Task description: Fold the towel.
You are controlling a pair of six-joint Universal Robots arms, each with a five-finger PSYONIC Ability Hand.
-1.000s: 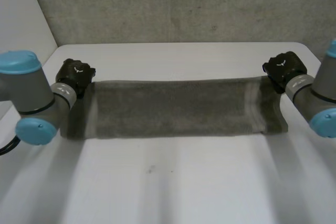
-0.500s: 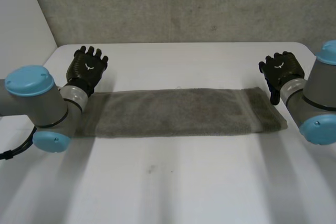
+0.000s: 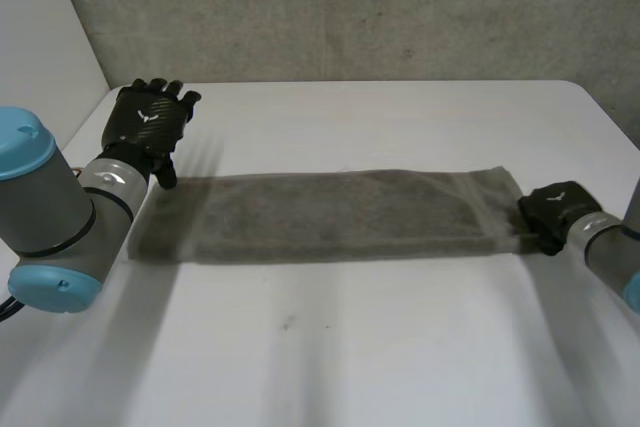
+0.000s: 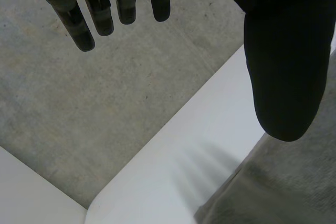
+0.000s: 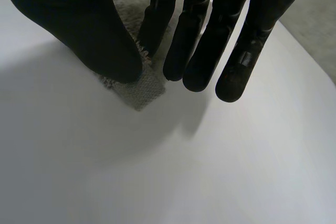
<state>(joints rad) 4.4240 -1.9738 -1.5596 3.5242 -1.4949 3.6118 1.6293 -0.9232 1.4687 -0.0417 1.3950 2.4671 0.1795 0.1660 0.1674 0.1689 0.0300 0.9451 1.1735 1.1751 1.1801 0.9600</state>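
Note:
A grey towel (image 3: 330,212) lies on the white table (image 3: 340,347) as a long strip running left to right. My left hand (image 3: 150,117) hovers beyond the strip's far left corner, fingers straight and spread, holding nothing. The left wrist view shows its thumb (image 4: 283,51) well apart from the fingers, with the towel's corner (image 4: 283,192) under the thumb. My right hand (image 3: 555,209) rests low at the towel's right end. In the right wrist view its thumb (image 5: 79,24) and a finger pinch the towel's near right corner (image 5: 140,86).
A rough concrete wall (image 3: 350,7) rises behind the table's far edge. A white panel (image 3: 40,37) stands at the far left. Bare tabletop stretches in front of the towel, and the table's rounded far right corner (image 3: 585,92) lies beyond my right hand.
Both hands let go of the towel's far edge. The left hand opened and lifted away. The right hand moved nearer along the right end and closed on the near corner.

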